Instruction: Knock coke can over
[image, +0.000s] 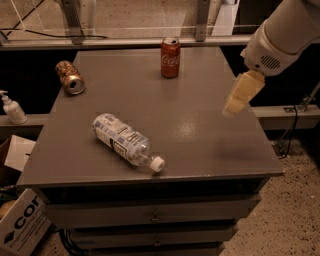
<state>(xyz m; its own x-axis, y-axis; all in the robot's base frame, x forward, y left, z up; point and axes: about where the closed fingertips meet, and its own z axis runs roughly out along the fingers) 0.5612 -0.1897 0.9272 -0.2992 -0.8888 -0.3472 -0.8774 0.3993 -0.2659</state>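
While the coke can (170, 58) stands upright, top up, the hand (234, 105) hovers apart, opening unclear.

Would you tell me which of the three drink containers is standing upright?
The red coke can at the far edge; the brown-gold can and plastic bottle lie sideways. The end effector hovers at the right.

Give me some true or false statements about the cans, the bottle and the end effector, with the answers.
1. The coke can stands upright near the far edge of the table. True.
2. The end effector is touching the coke can. False: it hangs over the table's right side, well apart from the can.
3. The plastic bottle lies on its side. True.
4. The brown-gold can stands upright. False: it lies on its side near the left edge.
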